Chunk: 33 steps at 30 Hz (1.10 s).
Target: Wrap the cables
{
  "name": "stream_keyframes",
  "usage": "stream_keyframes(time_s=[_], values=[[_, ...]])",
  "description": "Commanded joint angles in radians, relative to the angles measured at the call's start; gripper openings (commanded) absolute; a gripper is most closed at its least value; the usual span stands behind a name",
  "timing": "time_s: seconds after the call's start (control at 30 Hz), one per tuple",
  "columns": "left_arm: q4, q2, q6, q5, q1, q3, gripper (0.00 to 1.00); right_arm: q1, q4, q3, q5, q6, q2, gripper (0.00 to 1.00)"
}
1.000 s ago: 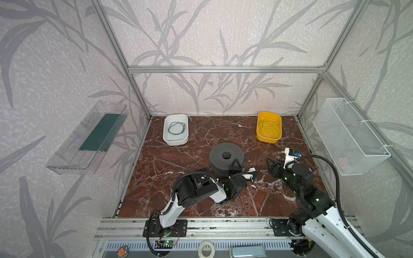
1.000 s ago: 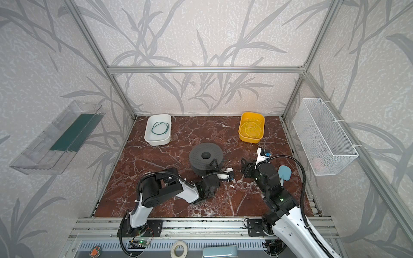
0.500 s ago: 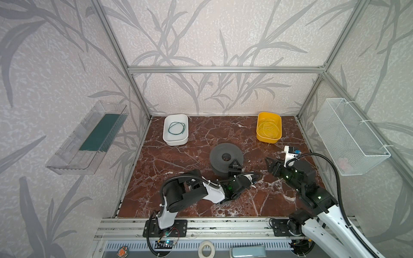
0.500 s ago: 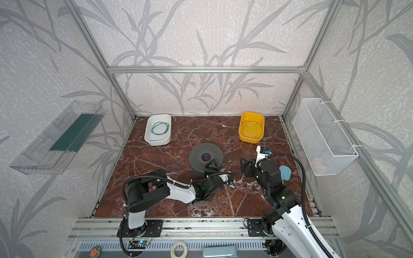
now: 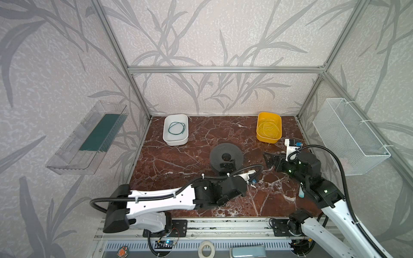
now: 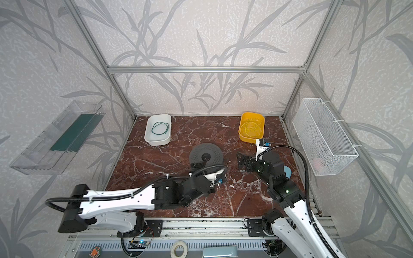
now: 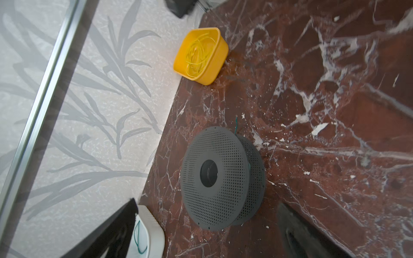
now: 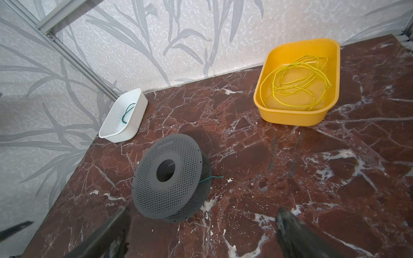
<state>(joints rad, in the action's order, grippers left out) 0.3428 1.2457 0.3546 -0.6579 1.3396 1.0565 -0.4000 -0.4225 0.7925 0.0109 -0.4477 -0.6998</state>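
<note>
**Bimanual workcell, overhead and wrist views.** A dark grey perforated plastic spool is lying on one flange near the middle of a red-brown marble tabletop, its hub hole facing up. A thin dark green cable is running in between the two flanges. Only its short free end is showing clearly, sticking out past the rim on the side towards the right arm. How much is wound inside cannot be told.

A second dark green cable is lying as a loose round loop inside a white rectangular plastic tub at the far left of the tabletop. Thin yellow cables are lying tangled in a yellow rectangular plastic tub at the far right.

The left gripper is hovering well above the near side of the spool. In the left wrist view its two dark fingers are standing wide apart, holding nothing, with the spool lying beyond their tips. The right gripper is pointing at the spool from the right, well apart from it. Its fingers are likewise spread wide and are gripping nothing.

A clear plastic tray is hanging on the left wall and a white wire-mesh basket on the right wall.
</note>
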Motion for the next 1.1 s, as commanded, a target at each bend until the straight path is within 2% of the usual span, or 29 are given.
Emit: stream_keyframes(time_s=[0.0, 0.07, 0.13, 0.17, 0.23, 0.3, 0.43, 0.53, 0.63, 0.73, 0.83, 0.93, 1.07], values=[[0.004, -0.113, -0.149, -0.043, -0.017, -0.056, 0.99, 0.000, -0.025, 0.028, -0.004, 0.015, -0.033, 0.99], [-0.147, -0.185, -0.069, -0.091, -0.035, -0.164, 0.99, 0.000, -0.005, 0.008, -0.028, 0.047, -0.033, 0.99], [-0.277, -0.259, -0.076, -0.132, -0.092, -0.270, 0.99, -0.002, 0.078, -0.037, -0.033, 0.160, -0.017, 0.99], [-0.259, -0.290, -0.124, -0.093, -0.140, -0.290, 0.99, -0.002, 0.124, -0.066, -0.034, 0.210, -0.009, 0.99], [-0.238, -0.360, -0.269, -0.001, -0.299, -0.337, 0.99, -0.002, 0.240, -0.141, -0.067, 0.311, 0.004, 0.99], [-0.297, -0.413, -0.319, 0.025, -0.421, -0.409, 0.99, -0.001, 0.317, -0.190, -0.109, 0.377, 0.001, 0.99], [-0.433, -0.452, -0.337, -0.024, -0.623, -0.520, 0.99, -0.002, 0.432, -0.251, -0.187, 0.471, -0.046, 0.99], [-0.563, -0.458, -0.344, 0.079, -0.789, -0.610, 0.99, 0.001, 0.532, -0.288, -0.219, 0.528, -0.087, 0.99], [-0.812, -0.474, -0.284, 0.092, -0.871, -0.743, 0.99, 0.013, 0.619, -0.322, -0.237, 0.594, -0.124, 0.99], [-0.966, -0.450, -0.272, 0.120, -0.969, -0.837, 0.99, 0.055, 0.709, -0.367, -0.224, 0.611, -0.148, 0.99], [-1.028, -0.377, -0.301, 0.191, -1.078, -0.867, 0.99, 0.090, 0.800, -0.407, -0.213, 0.623, -0.168, 0.99], [-1.111, -0.283, -0.338, 0.271, -1.169, -0.882, 0.99, 0.108, 0.815, -0.426, -0.236, 0.641, -0.180, 0.99], [-1.232, -0.129, -0.358, 0.333, -1.230, -0.877, 0.99, 0.136, 0.933, -0.494, -0.215, 0.624, -0.233, 0.99]])
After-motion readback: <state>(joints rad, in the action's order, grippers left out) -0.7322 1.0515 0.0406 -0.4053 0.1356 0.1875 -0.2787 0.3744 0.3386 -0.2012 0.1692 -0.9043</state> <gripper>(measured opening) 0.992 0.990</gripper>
